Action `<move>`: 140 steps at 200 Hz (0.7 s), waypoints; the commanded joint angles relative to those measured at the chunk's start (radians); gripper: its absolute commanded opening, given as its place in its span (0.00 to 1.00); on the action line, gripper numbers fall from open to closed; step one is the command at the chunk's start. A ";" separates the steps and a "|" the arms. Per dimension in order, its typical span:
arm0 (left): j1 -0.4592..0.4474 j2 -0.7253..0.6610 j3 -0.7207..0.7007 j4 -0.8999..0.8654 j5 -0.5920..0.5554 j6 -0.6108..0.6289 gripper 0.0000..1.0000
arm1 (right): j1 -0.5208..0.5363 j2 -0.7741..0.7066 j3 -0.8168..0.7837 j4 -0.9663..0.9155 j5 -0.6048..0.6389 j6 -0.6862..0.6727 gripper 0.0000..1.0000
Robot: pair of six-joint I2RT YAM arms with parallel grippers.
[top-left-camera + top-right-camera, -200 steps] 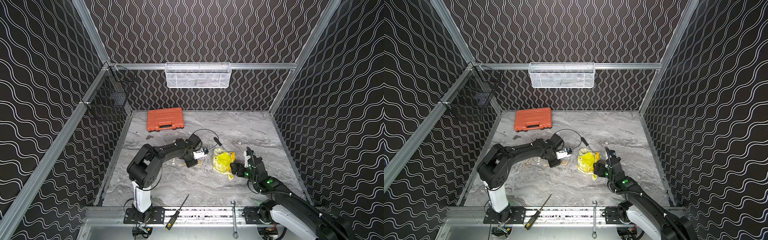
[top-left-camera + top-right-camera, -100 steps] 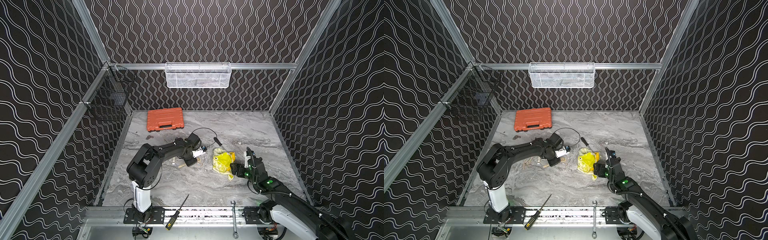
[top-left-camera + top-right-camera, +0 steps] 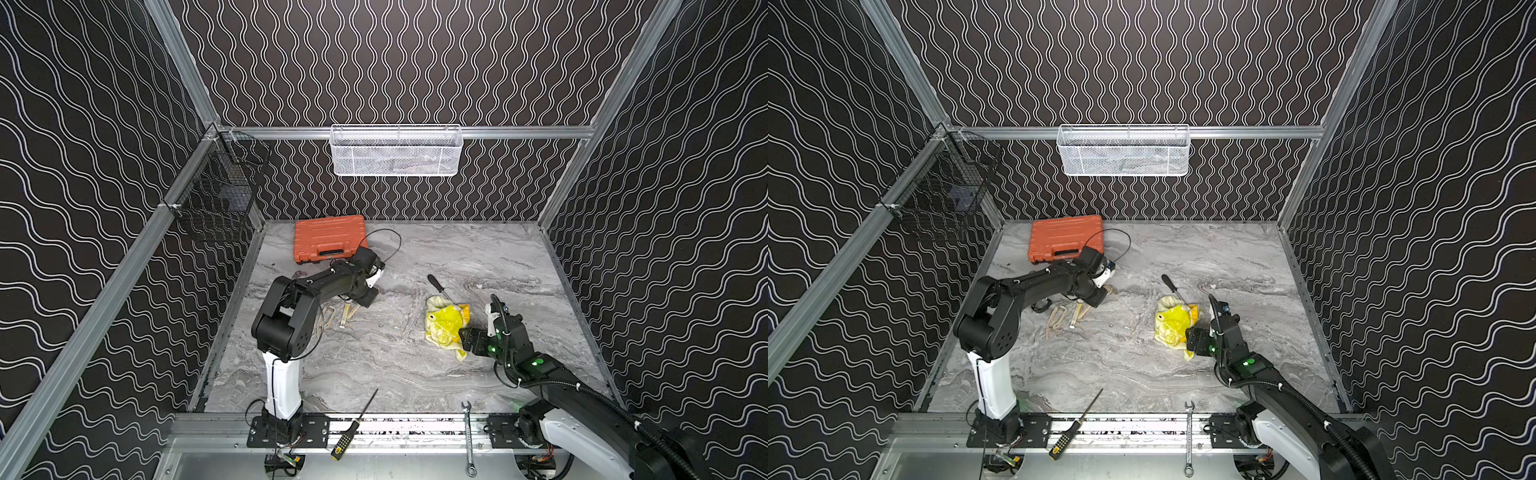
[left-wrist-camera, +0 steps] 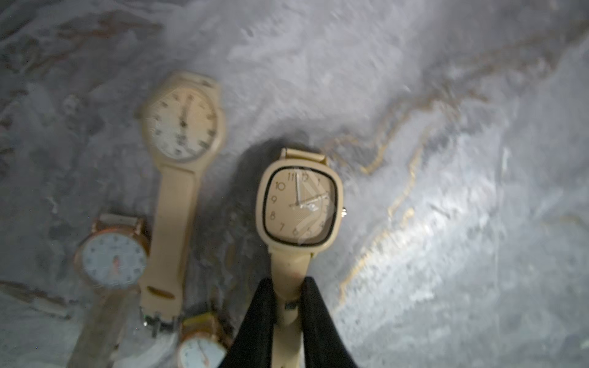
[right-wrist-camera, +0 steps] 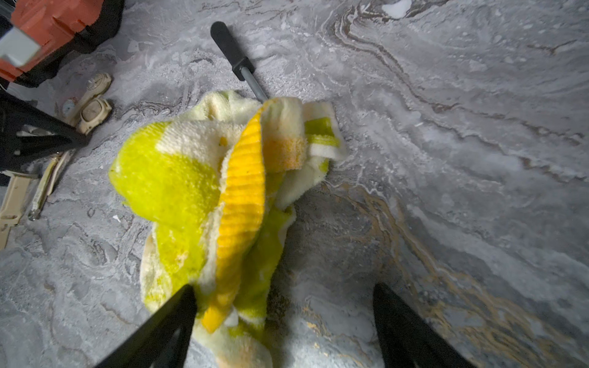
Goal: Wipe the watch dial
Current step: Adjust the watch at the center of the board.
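My left gripper [image 4: 288, 286] is shut on the beige strap of a watch [image 4: 299, 204] with a squarish cream dial, held a little above the marble table. The dial faces the left wrist camera with nothing covering it. In both top views that gripper [image 3: 369, 298] [image 3: 1098, 299] hangs left of centre and the held watch is largely hidden under it. A crumpled yellow, green and white cloth [image 3: 444, 326] [image 3: 1173, 324] [image 5: 191, 178] lies right of centre. My right gripper [image 5: 283, 286] [image 3: 465, 338] stands open at the cloth's near edge, one finger over the fabric.
Several other watches [image 4: 181, 127] [image 3: 347, 313] lie on the table under the left arm. A black-handled screwdriver [image 3: 436, 284] pokes out behind the cloth. An orange case [image 3: 328, 239] sits at the back left. A screwdriver [image 3: 353, 424] and a wrench [image 3: 468, 440] rest on the front rail.
The left gripper has pulled back and to the left, away from the cloth, taking the watch with it. The right arm has stayed where it was.
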 commanded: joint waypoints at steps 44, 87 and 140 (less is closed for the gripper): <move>0.042 -0.016 -0.029 0.021 0.065 -0.371 0.23 | 0.000 0.022 0.017 0.012 -0.018 0.000 0.87; 0.036 -0.093 -0.139 0.106 0.165 -0.407 0.24 | 0.001 0.066 0.037 0.005 -0.022 -0.003 0.87; 0.034 -0.132 -0.137 0.067 0.102 -0.344 0.28 | -0.001 0.035 0.040 0.006 0.011 -0.006 0.89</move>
